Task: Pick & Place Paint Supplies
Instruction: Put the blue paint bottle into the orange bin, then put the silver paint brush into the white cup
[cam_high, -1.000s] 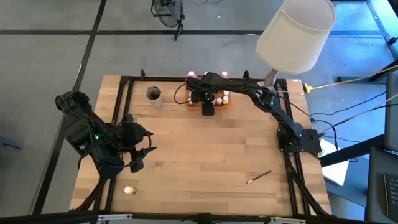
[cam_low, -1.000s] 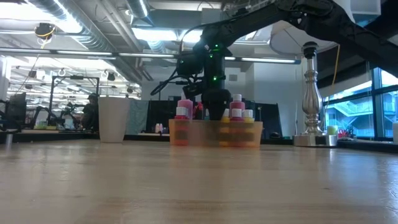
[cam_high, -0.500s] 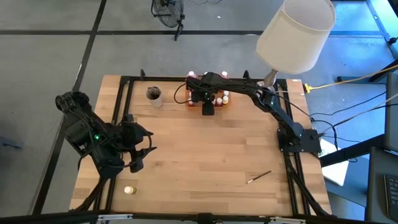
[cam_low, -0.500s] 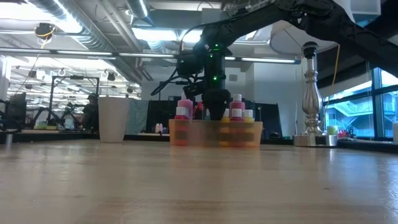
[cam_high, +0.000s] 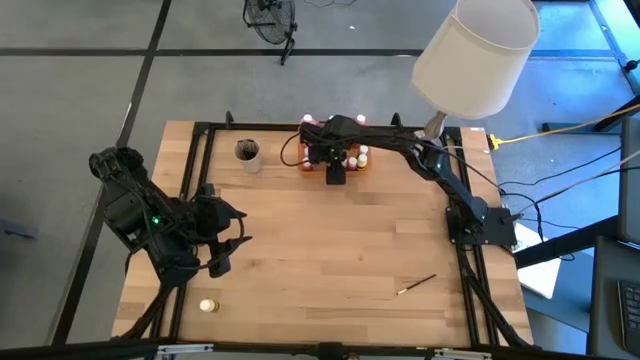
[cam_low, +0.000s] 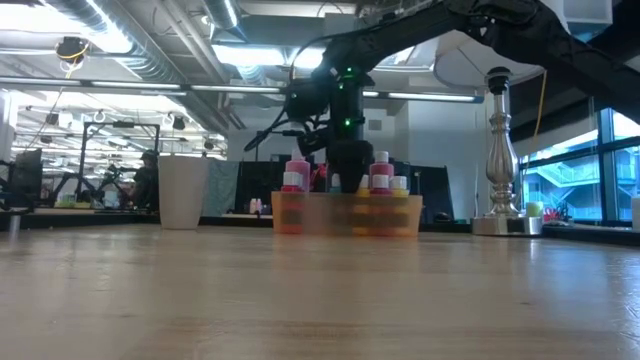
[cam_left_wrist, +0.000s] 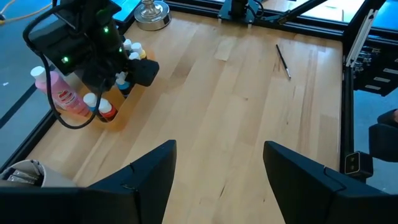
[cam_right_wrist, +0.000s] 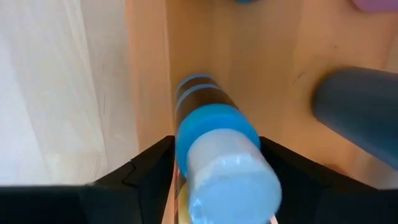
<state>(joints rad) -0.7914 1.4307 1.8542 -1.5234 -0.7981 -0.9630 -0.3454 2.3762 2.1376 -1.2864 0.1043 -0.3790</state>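
Observation:
The orange tray (cam_high: 312, 166) stands at the table's far middle, holding pink white-capped bottles (cam_low: 297, 170) and small pots. My right gripper (cam_right_wrist: 216, 163) points down into it. Its fingers stand close on either side of a bottle with a blue neck and white cap (cam_right_wrist: 217, 155), which stands upright on the tray floor (cam_right_wrist: 261, 56). My left gripper (cam_left_wrist: 217, 180) hangs open above the table's left part, with nothing between its fingers. A thin dark brush (cam_high: 416, 285) lies on the table at the near right. A small yellow-lidded pot (cam_high: 208, 306) stands at the near left. My right gripper comes at the blue-necked bottle from above, one finger (cam_right_wrist: 152, 165) on each side of its neck (cam_right_wrist: 214, 127). Only slivers of gap show, and I cannot tell whether the fingers touch it. The bottle's base rests on the tray floor.
A beige cup (cam_high: 248, 153) stands left of the tray. A grey rounded thing (cam_right_wrist: 360, 112) lies in the tray beside the bottle. A lamp's foot (cam_low: 498, 215) stands at the far right corner and its shade (cam_high: 478, 55) hangs over it. Bare wood spans the table's middle.

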